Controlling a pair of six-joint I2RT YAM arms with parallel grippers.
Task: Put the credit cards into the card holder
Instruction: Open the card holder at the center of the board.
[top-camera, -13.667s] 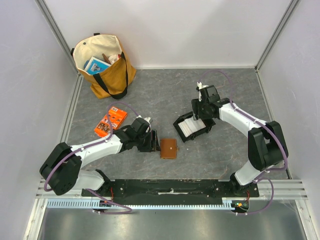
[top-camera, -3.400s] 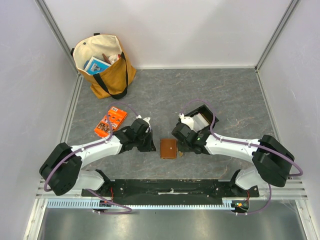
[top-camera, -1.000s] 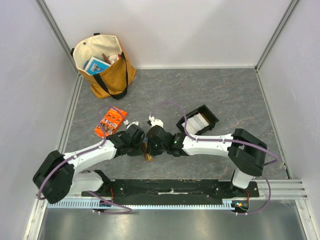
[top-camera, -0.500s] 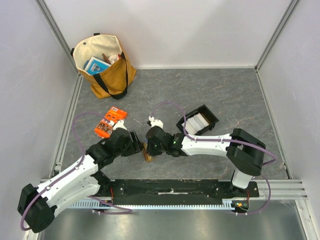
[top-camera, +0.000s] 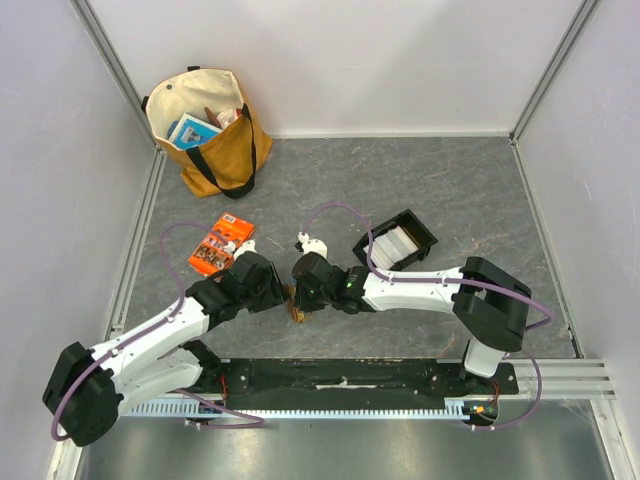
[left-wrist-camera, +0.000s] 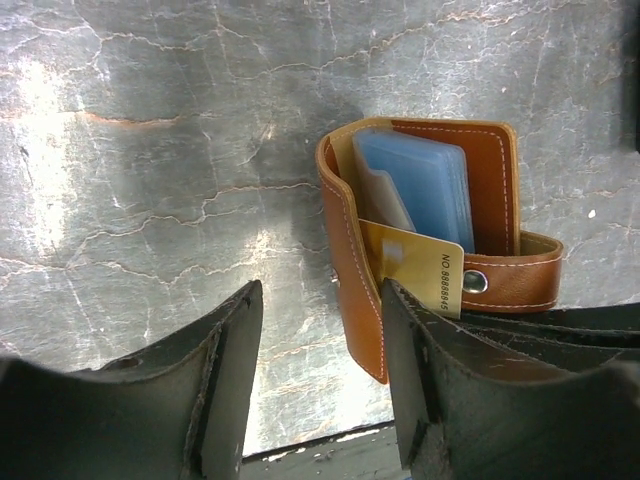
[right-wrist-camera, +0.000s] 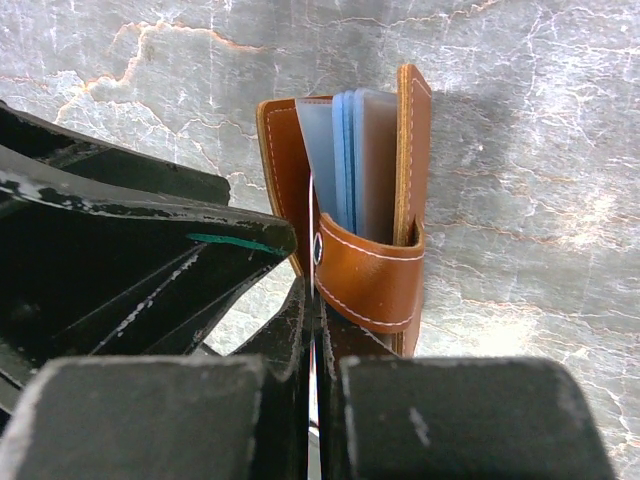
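Observation:
The tan card holder (left-wrist-camera: 349, 243) stands open on its edge, with pale blue sleeves (left-wrist-camera: 424, 183) showing inside. A gold credit card (left-wrist-camera: 417, 275) pokes into it beside the snap strap (right-wrist-camera: 372, 275). My right gripper (right-wrist-camera: 313, 305) is shut on that card, which I see edge-on between the pads. My left gripper (left-wrist-camera: 318, 385) is open just left of the holder; its right finger (left-wrist-camera: 425, 385) is close to the leather flap and grips nothing. From above, both grippers meet at the holder (top-camera: 298, 308). More white credit cards (top-camera: 399, 241) lie in the black tray.
The black tray (top-camera: 372, 261) sits to the right, behind my right arm. An orange packet (top-camera: 218, 246) lies left of my left gripper. A tan tote bag (top-camera: 205, 130) stands at the back left. The black base rail (top-camera: 330, 375) runs along the near edge.
My left gripper has closed a little and drawn back slightly to the left. The right gripper has closed on the card at the holder.

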